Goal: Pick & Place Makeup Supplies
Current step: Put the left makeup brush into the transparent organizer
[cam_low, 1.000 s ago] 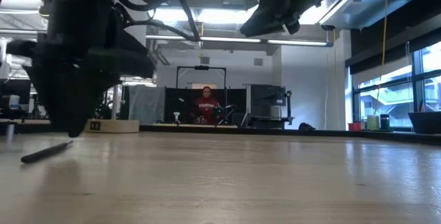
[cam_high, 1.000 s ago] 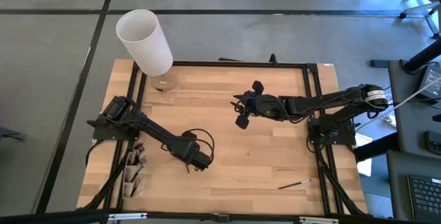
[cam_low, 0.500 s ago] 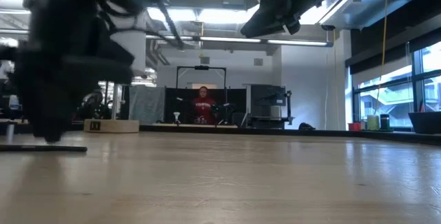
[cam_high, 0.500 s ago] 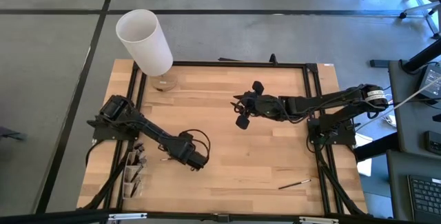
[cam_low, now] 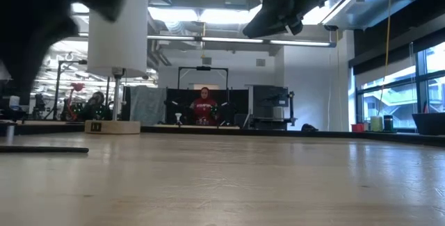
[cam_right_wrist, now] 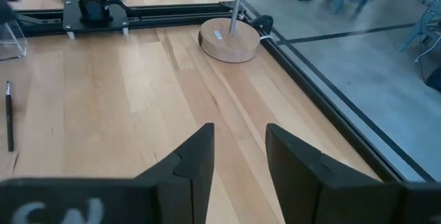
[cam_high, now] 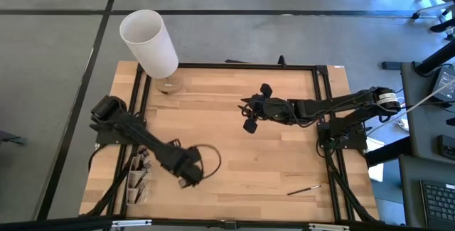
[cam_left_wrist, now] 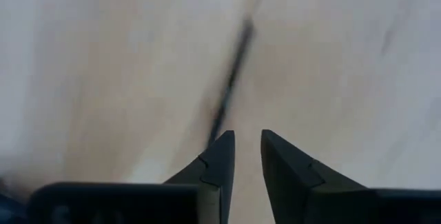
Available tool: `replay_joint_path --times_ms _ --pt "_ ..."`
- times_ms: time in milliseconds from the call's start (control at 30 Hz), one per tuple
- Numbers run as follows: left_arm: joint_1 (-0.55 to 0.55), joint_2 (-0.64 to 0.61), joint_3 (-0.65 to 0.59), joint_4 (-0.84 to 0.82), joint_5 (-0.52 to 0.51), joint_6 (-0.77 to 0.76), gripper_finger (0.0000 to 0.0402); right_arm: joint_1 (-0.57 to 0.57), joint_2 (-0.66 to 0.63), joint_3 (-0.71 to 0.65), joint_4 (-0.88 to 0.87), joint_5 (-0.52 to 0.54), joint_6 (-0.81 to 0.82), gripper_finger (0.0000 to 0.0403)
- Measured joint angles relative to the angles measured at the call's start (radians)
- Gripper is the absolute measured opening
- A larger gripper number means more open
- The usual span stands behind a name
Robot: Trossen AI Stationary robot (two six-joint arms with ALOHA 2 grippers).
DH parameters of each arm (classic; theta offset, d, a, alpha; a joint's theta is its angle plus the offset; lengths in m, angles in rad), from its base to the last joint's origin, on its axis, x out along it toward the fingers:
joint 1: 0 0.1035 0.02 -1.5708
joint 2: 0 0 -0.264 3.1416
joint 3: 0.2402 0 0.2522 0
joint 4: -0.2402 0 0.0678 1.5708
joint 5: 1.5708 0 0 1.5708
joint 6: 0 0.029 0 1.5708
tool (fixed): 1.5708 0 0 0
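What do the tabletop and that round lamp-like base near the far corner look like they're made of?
The tabletop looks like pale wood planks with a smooth, slightly satin finish: long grain lines and board seams show in the right wrist view. The round base looks like light wood too, a plain disc in a similar tone holding a thin metallic-looking post. The tall white cylinder above it is matte; paper or plastic, I cannot tell.

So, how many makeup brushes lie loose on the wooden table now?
2. One brush lies near the table's lower right corner in the high view; the other brush lies ahead of the left gripper. More sit in the rack at the left edge, too small to count.
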Motion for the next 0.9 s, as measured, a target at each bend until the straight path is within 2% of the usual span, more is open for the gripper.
replay_joint_path --times_ms 300,667,900 --pt "-0.095 0.105 -0.067 0.017 0.074 0.139 0.0055 0.000 0.000 0.000 0.009 -0.009 0.004 0.0131" --pt "-0.077 0.119 -0.156 0.074 0.056 0.193 0.0037 0.001 0.000 0.000 0.007 -0.010 0.000 0.0131" --pt "-0.039 0.112 -0.201 0.152 0.152 0.297 0.0005 0.001 0.000 0.000 0.008 -0.030 -0.003 0.0131"
